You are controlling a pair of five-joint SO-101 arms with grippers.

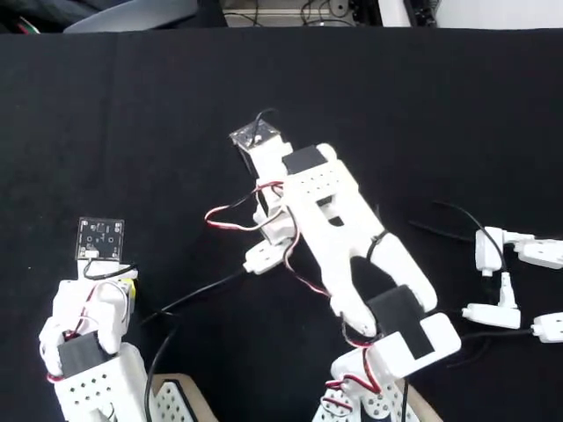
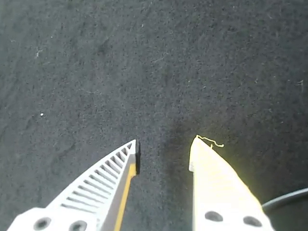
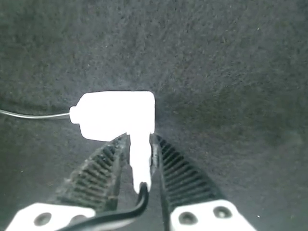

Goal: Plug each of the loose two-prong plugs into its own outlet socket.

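Observation:
A white outlet socket with a plug in it, together L-shaped, lies on the black cloth, with a thin cable off one side and a thick black cable running back from its narrow stem. My right gripper [image 3: 139, 140] is shut on that stem, one ribbed finger [image 3: 103, 168] on each side. In the high view that arm stretches to the table's middle, and the white outlet socket sits under its wrist with a black cable trailing away. My left gripper [image 2: 163, 154] hangs open over bare cloth at the near left [image 1: 110, 303].
Several white plug and socket pieces with black cables lie at the right edge [image 1: 488, 251], [image 1: 538, 252], [image 1: 493, 312], [image 1: 550, 327]. Red and white servo wires [image 1: 233, 220] loop beside the right arm. The black cloth [image 1: 132, 132] covers the table.

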